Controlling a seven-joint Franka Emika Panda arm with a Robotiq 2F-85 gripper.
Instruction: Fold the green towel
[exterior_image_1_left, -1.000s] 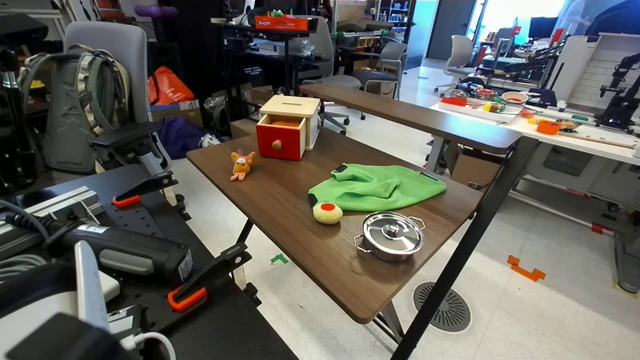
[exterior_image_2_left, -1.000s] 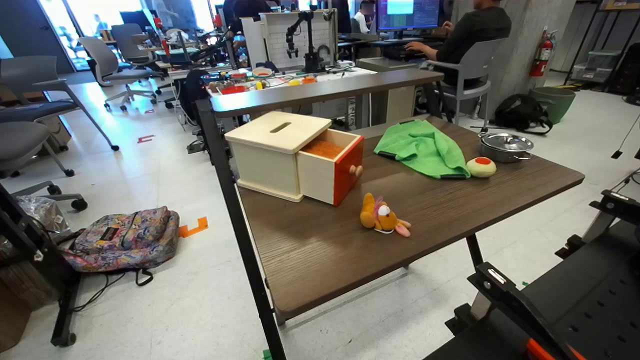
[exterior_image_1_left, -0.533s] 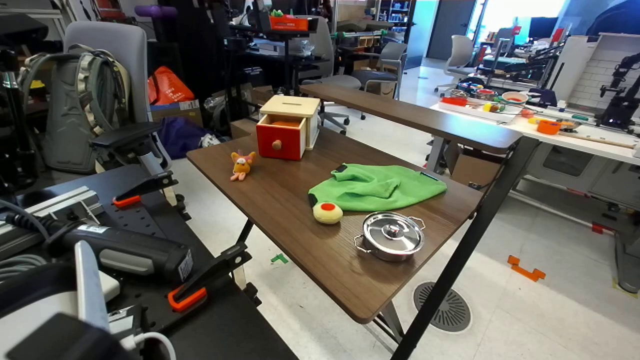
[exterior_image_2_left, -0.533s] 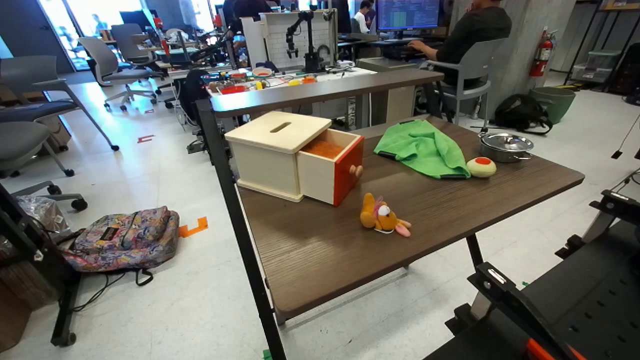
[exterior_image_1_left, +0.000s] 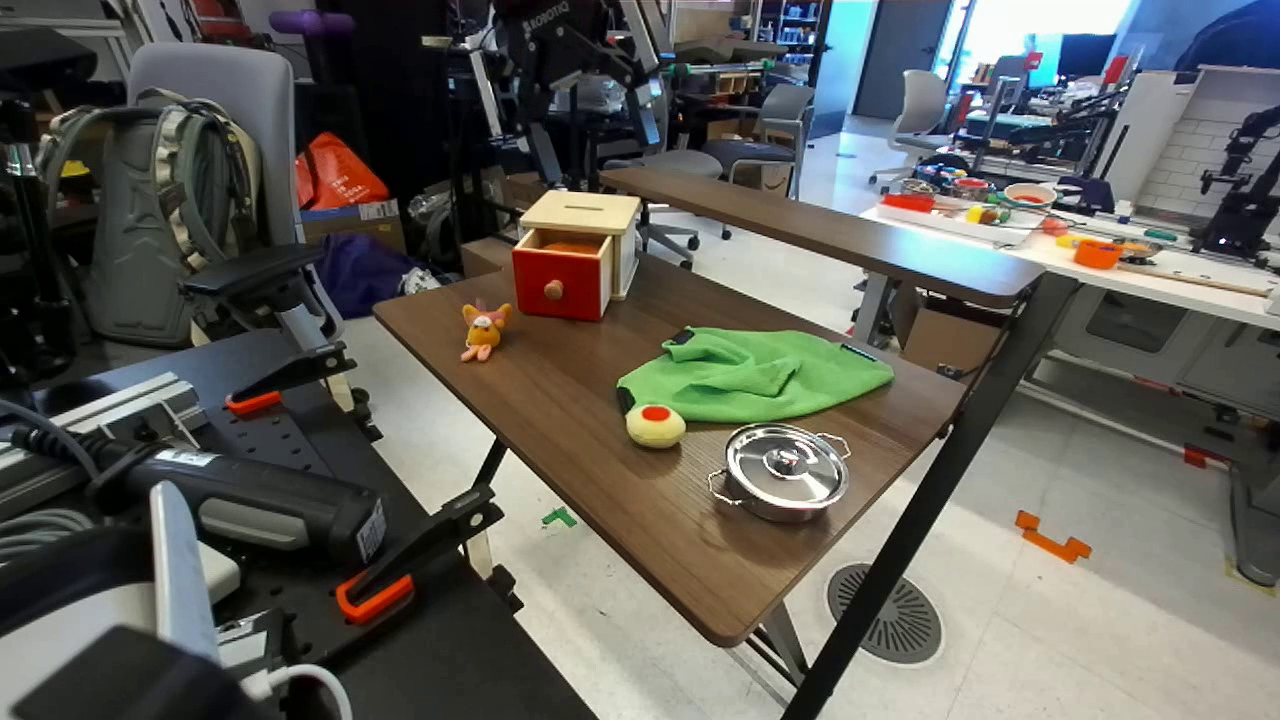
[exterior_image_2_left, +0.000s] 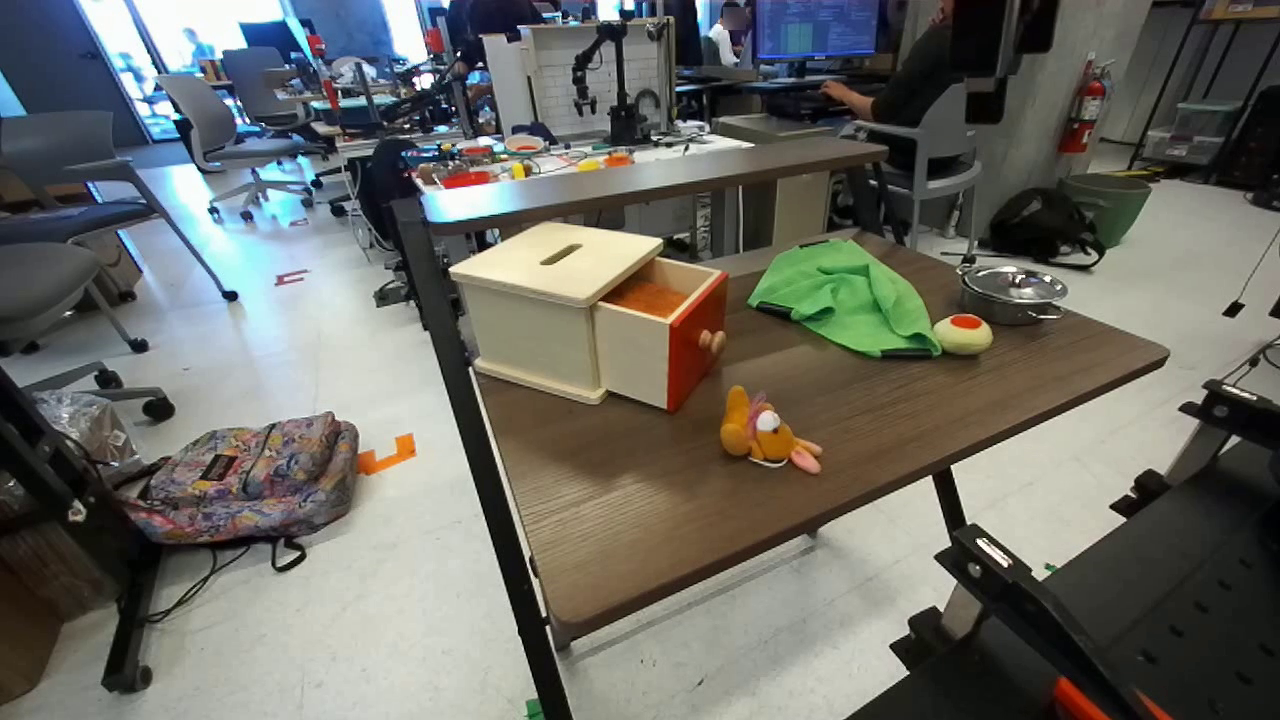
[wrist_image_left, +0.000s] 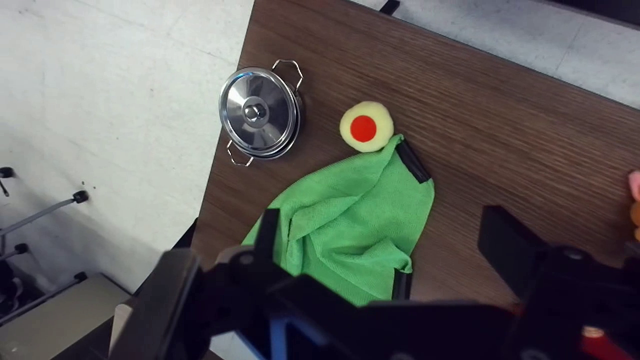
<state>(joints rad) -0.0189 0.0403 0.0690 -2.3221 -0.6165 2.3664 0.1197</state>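
The green towel (exterior_image_1_left: 760, 380) lies rumpled on the brown table, with folds in its middle and black strips at its edges. It also shows in an exterior view (exterior_image_2_left: 850, 300) and in the wrist view (wrist_image_left: 370, 205), where the gripper body hides its lower part. My gripper (exterior_image_1_left: 597, 142) is open and empty, high in an exterior view and well apart from the towel. In the wrist view the gripper (wrist_image_left: 381, 220) has its fingers wide apart, the left one overlapping the towel's image and the right one over bare wood. A dark arm or gripper part shows at the top of an exterior view (exterior_image_2_left: 1000, 50).
A yellow-and-red round object (exterior_image_1_left: 655, 427) touches or nearly touches a towel corner. A lidded steel pot (exterior_image_1_left: 786, 472) stands near the table's (exterior_image_1_left: 560, 400) corner. A wooden box with an open red drawer (exterior_image_2_left: 590, 310) and an orange plush toy (exterior_image_2_left: 768, 435) stand farther along. A raised shelf (exterior_image_2_left: 650, 185) runs along one side.
The gripper has come down into view from the top in both exterior views. The towel and the other things on the table have not moved.
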